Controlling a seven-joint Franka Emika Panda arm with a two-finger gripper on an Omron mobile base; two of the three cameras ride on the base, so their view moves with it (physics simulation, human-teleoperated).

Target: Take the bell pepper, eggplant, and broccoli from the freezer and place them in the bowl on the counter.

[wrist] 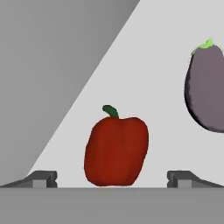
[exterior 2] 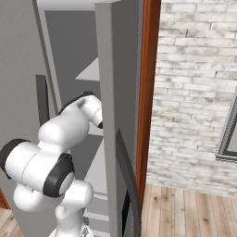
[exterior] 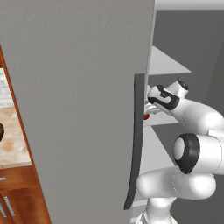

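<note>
Freezer door point(exterior: 78, 109) hid most of the pepper point(exterior: 146, 117) in left base view; only a red sliver showed past the handle point(exterior: 136, 140). Eggplant point(wrist: 206, 87) was cut off by hand view's right edge. Bowl point(exterior: 1, 131) was clipped at left edge.

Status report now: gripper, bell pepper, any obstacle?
Gripper open, inside freezer. Bell pepper between fingertips, not gripped. Eggplant apart, to one side.

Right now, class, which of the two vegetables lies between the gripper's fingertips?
The red bell pepper, centred between the gripper tips. The purple eggplant lies off to the side.
</note>
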